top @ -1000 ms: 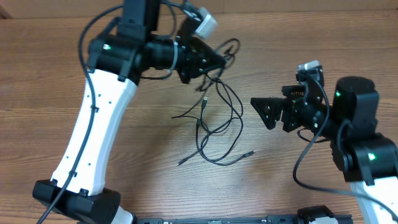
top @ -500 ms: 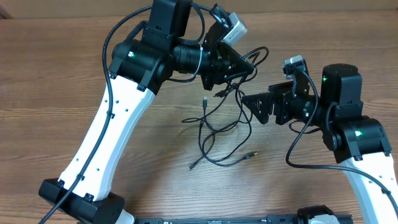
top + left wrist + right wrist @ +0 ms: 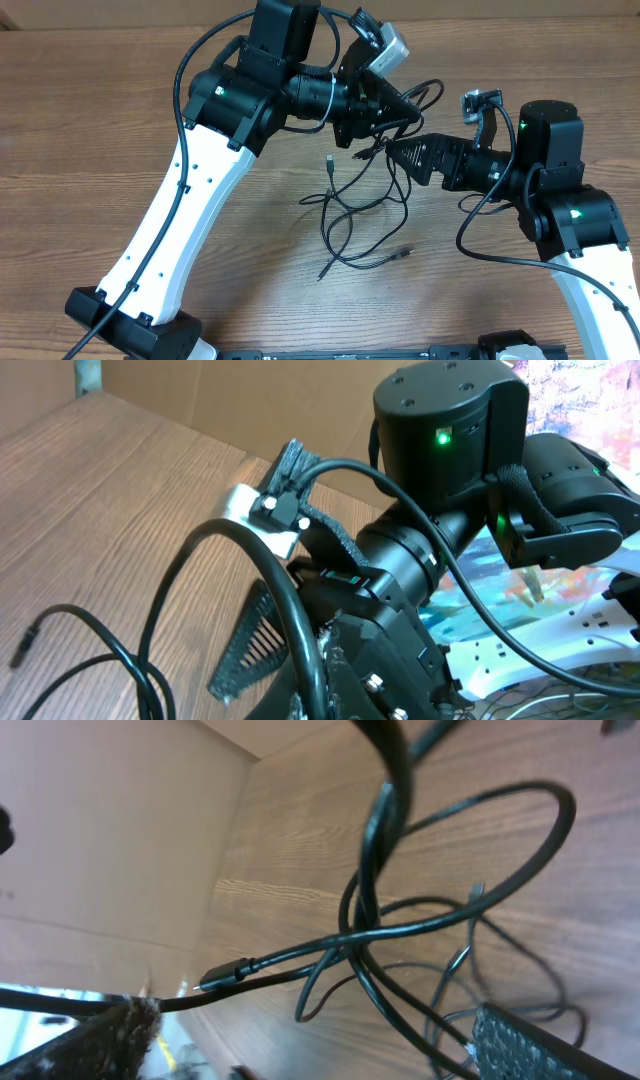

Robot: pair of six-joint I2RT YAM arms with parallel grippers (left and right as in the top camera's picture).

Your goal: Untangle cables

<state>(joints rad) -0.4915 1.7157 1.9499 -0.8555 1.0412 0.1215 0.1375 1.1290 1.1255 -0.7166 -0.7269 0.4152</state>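
Cables lifted at one end, loops on the counter

Overhead: the left fingers are clenched on the cables' top; dark, limp cords run down toward the near edge, and the right fingers are spread just beside them. Left wrist: one thin cord trails low. Right wrist: strands cross between the spread fingers; I would take a single strand near the crossing.

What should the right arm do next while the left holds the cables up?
Probably ease the right gripper forward slightly and close on one strand. Its jaws stand open, and its wrist view shows the cables crossing between its fingers. The left gripper is shut on the cables above, so a second grip could let the arms pull them apart.
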